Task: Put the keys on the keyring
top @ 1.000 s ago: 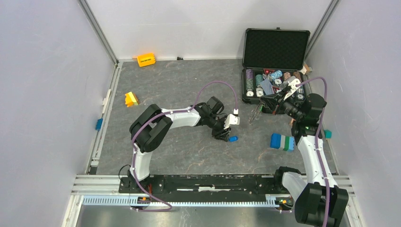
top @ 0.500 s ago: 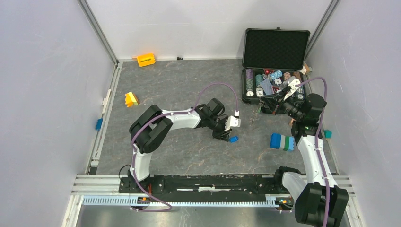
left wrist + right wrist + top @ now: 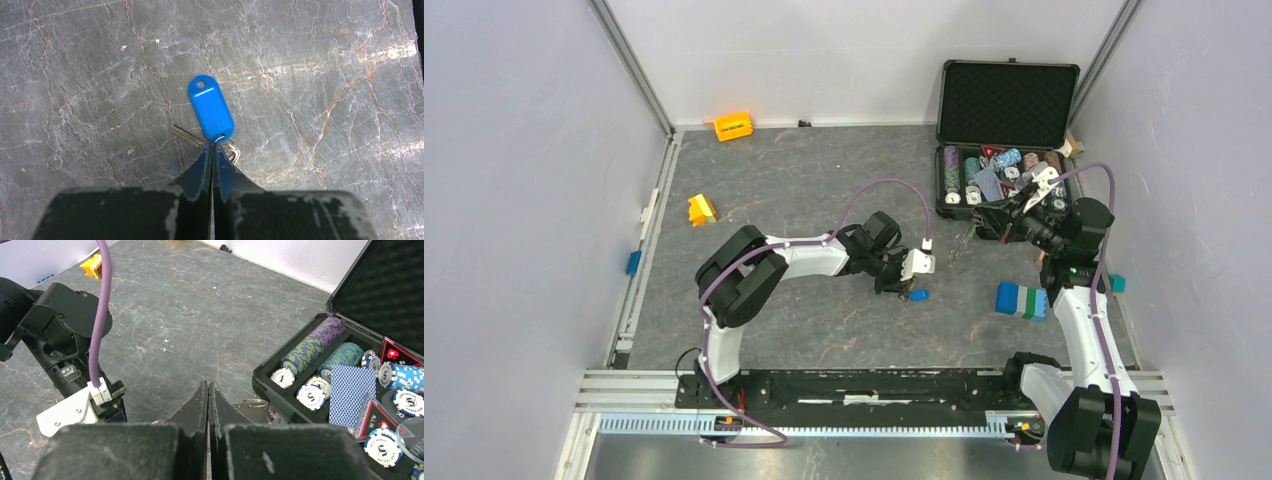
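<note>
A short silver key with a blue plastic tag lies flat on the grey table [image 3: 325,60], mid-table in the top view [image 3: 918,294]. My left gripper [image 3: 214,146] points down at it [image 3: 910,289], jaws shut on the small wire loop at the blue tag's near end. My right gripper [image 3: 208,385] hovers beside the case [image 3: 980,218], shut on the keyring [image 3: 256,402]. The ring's silver-grey rim shows on both sides of the closed fingers and hangs below them [image 3: 964,240].
An open black case [image 3: 1007,100] of poker chips and cards stands at the back right, close to my right gripper. A blue, white and green block [image 3: 1021,300] lies by the right arm, with a teal block [image 3: 1117,283] beyond. Orange [image 3: 733,126] and yellow [image 3: 701,210] blocks lie far left.
My left gripper has closed from open to shut at the blue tag's loop and edged slightly right. The right arm and the keyring have not moved.
</note>
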Controlling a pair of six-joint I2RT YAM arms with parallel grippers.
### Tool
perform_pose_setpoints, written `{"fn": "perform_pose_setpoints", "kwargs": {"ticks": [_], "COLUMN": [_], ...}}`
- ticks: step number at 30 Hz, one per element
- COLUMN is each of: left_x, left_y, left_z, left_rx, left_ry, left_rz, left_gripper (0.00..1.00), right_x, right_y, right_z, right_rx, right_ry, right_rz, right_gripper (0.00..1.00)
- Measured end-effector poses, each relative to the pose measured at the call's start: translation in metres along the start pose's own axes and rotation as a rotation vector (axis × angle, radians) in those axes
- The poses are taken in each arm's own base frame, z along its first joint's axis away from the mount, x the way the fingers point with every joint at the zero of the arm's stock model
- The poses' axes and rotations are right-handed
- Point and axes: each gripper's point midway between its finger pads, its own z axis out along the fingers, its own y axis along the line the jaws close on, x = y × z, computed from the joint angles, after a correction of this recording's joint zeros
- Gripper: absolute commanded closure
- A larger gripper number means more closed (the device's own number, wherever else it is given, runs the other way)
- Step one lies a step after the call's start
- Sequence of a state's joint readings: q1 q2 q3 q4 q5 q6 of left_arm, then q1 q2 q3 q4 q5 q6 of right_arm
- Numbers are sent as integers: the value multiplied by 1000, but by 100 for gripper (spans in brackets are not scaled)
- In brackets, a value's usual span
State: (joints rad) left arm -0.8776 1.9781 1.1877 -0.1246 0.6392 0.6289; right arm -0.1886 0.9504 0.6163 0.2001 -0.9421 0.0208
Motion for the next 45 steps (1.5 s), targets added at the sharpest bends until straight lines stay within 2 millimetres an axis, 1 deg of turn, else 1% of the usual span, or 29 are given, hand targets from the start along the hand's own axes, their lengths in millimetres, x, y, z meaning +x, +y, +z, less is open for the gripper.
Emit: {"fn": "perform_pose_setpoints", "kwargs": {"ticks": [8, 13, 16, 21, 24, 25, 26, 28, 30, 33, 34, 36, 38, 39, 40, 42, 45], "left_x": [1, -15, -20, -14, -9, -9, -6, -12, -10, -9, -9, -8, -7, -6, -5, -2, 4], "left_y": [-6, -8, -8, -12, -16, -16, -20, -18, -19, -20, -19, -19, -18, -17, -17, -16, -17], "left_z": [-9, -23, -26, -26, -25, -27, -29, -31, -31, -31, -32, -32, -32, -32, -32, -33, -35], "left_rx": [-10, -21, -24, -15, -8, -14, -8, -17, -17, -19, -22, -27, -35, -37, -41, -48, -55], "left_ry": [8, -15, -23, -11, 0, 1, 8, -6, -2, 1, 3, 6, 14, 17, 22, 35, 65], "left_rz": [-9, 7, 13, 2, -8, -8, -15, -4, -11, -25, -28, -36, -39, -40, -42, -45, -59], "left_gripper": [98, 98, 98, 98, 98, 98, 98, 98, 98, 98, 98, 98, 97, 93, 91, 84, 74], "right_x": [0, 0, 0, 1, 9, 12, 15, 26, 38, 65, 76, 94, 107, 113, 117, 128, 151], "right_y": [0, 0, 0, -1, -2, -2, -2, -2, -1, 1, 2, 4, 5, 5, 5, 6, 13], "right_z": [0, 0, 0, 0, -1, -2, -2, -4, -6, -10, -12, -17, -21, -23, -24, -26, -28], "right_rx": [0, 0, 0, -1, -2, -3, -5, -13, -25, -53, -62, -79, -92, -96, -100, -109, -145], "right_ry": [0, 0, 0, 4, 29, 39, 51, 85, 126, 213, 249, 311, 362, 386, 407, 448, 520], "right_rz": [-1, -1, -1, -27, -55, -62, -76, -105, -122, -143, -148, -158, -179, -195, -214, -246, -286], "right_gripper": [100, 100, 100, 100, 100, 100, 100, 100, 98, 90, 84, 77, 70, 63, 59, 55, 51]}}
